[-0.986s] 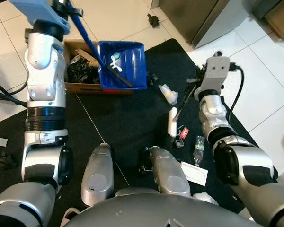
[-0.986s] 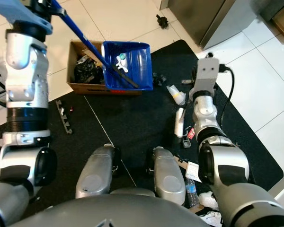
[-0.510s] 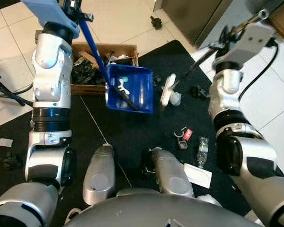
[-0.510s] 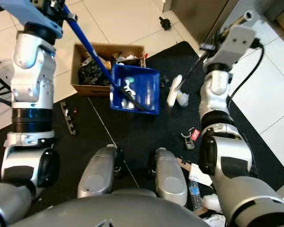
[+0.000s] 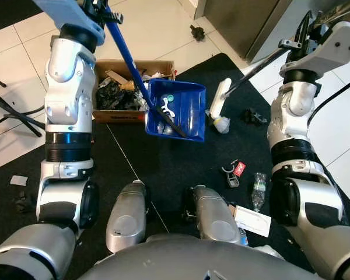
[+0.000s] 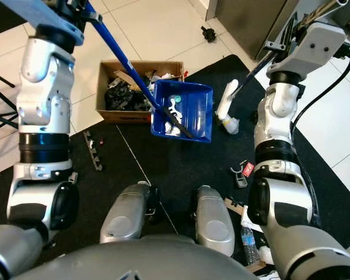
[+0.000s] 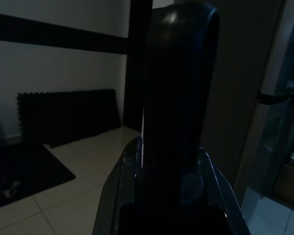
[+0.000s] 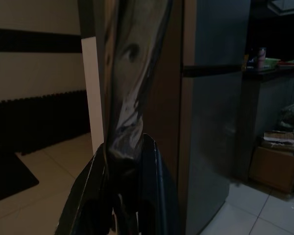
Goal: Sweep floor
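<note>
I see a cardboard box (image 5: pixel 119 93) of dark scraps sitting half on the white tile, half on the black mat (image 5: pixel 163 163). On the mat near the right there's a set of keys with a red tag (image 5: pixel 233 171), a crushed clear bottle (image 5: pixel 258 184) and a white card (image 5: pixel 252 220). A small dark object (image 5: pixel 196 31) lies on the tile near a grey cabinet (image 5: pixel 245 23). A black strip (image 6: pixel 93 150) rests left of the knees.

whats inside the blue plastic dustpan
Inside the blue plastic dustpan: a white curled scrap with a small teal bit. Its near wall hides whatever lies lowest.
</note>
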